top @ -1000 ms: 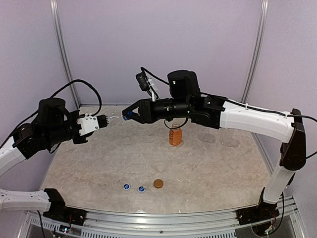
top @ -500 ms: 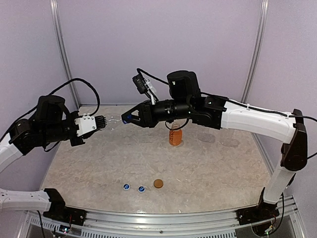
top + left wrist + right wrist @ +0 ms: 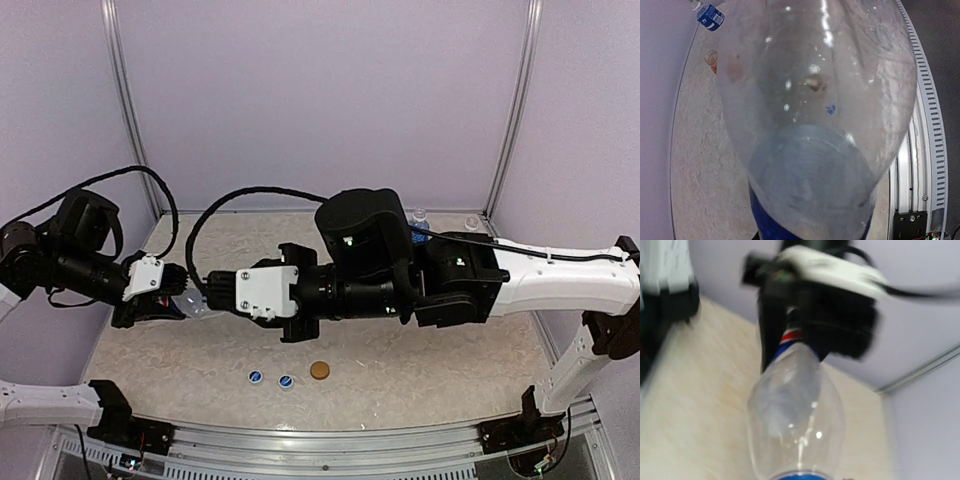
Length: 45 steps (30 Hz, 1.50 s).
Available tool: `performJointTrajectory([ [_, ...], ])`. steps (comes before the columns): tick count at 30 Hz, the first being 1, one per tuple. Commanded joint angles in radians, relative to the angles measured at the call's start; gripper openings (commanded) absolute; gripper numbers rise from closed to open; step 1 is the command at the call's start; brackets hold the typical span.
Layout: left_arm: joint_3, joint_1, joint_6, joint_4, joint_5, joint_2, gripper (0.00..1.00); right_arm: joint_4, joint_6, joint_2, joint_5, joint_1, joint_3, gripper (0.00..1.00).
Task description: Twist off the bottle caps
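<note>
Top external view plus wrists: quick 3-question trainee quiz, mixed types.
1. Multiple choice: how many loose caps lie on the table? A two, B three, C four.
2. True or false: the golden-brown cap lies right of both blue caps.
3. The right end effector closes on the clear bottle's screw cap. Which end effector grips its base end?
Key: 1 B; 2 true; 3 the left end effector.

Lab test booth, plain lilac walls [image 3: 320,90], aluminium posts [image 3: 122,100], marble-look tabletop [image 3: 430,372]
</note>
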State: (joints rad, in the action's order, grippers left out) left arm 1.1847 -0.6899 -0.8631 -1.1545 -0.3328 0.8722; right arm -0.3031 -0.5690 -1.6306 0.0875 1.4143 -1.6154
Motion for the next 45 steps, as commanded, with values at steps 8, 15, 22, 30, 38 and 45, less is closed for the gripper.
performJointTrajectory([
  [8,-0.101,-0.013,-0.060,-0.077,0.029,-0.014,0.21,0.300,-0.761,0.112,0.605,0.121,0.247,0.00],
  [15,-0.163,0.000,-0.023,0.022,0.073,-0.044,0.20,0.300,-0.585,0.166,0.576,0.119,0.304,0.00],
  [22,-0.164,0.095,0.267,0.245,0.069,-0.068,0.20,-0.017,0.131,0.157,0.434,-0.046,0.255,0.00],
  [30,-0.205,0.341,0.684,0.436,-0.185,-0.165,0.27,-0.396,0.829,0.002,0.225,-0.177,0.302,0.00],
  [38,-0.463,0.447,0.847,0.594,-0.293,-0.325,0.30,-0.436,0.993,-0.197,0.081,-0.232,0.344,0.00],
  [45,-0.589,0.511,0.935,0.663,-0.366,-0.440,0.29,-0.505,0.988,-0.354,0.044,-0.235,0.269,0.00],
])
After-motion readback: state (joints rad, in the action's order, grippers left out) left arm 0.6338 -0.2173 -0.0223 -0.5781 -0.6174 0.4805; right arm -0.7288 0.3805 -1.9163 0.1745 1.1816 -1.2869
